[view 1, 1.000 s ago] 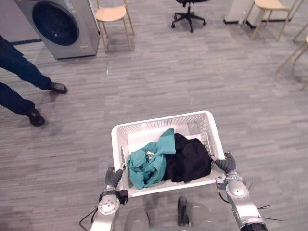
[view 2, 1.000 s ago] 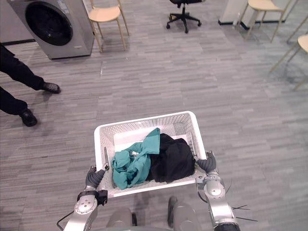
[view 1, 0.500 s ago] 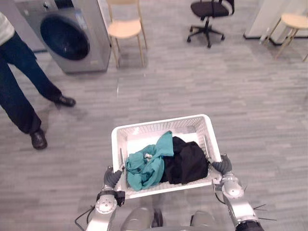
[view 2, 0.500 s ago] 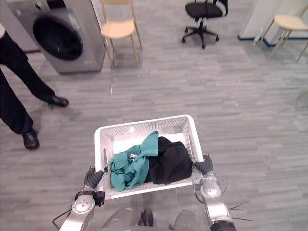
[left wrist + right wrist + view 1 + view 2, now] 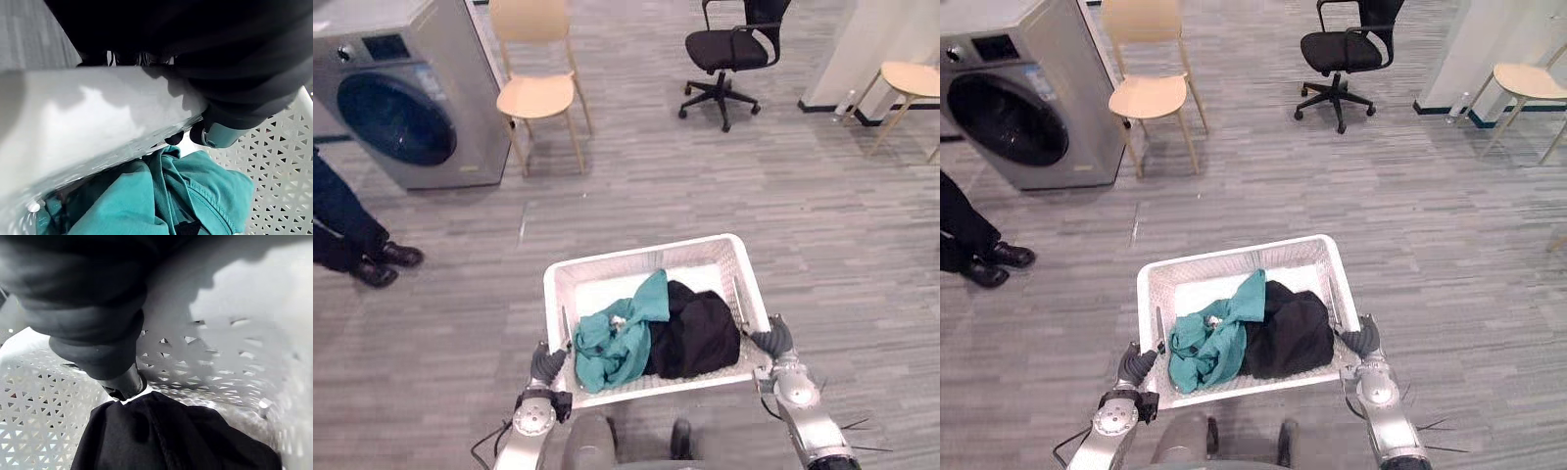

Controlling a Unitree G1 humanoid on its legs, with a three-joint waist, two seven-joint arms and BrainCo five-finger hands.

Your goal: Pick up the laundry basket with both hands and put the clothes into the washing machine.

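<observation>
I hold a white perforated laundry basket [image 5: 636, 253] low in front of me, above the grey floor. A teal garment [image 5: 622, 338] lies in its left half and a black garment [image 5: 700, 328] in its right half. My left hand [image 5: 546, 364] grips the near left corner of the rim, and my right hand [image 5: 771, 340] grips the near right corner. The left wrist view has the thumb [image 5: 220, 137] hooked inside the rim [image 5: 88, 127], above the teal cloth [image 5: 195, 196]. In the right wrist view the thumb [image 5: 124, 382] reaches in over the black cloth [image 5: 166, 435]. The grey washing machine [image 5: 401, 108] stands at the far left, its round door shut.
A wooden chair [image 5: 536, 93] stands right beside the washing machine. A black office chair [image 5: 732, 49] is at the back, and a wooden stool [image 5: 906, 83] by a white wall at far right. A person's dark shoes [image 5: 382, 264] are at the left edge.
The whole view has shifted, and the washing machine now looks larger at the upper left. The person has stepped off toward the left edge. Both hands keep their hold on the basket.
</observation>
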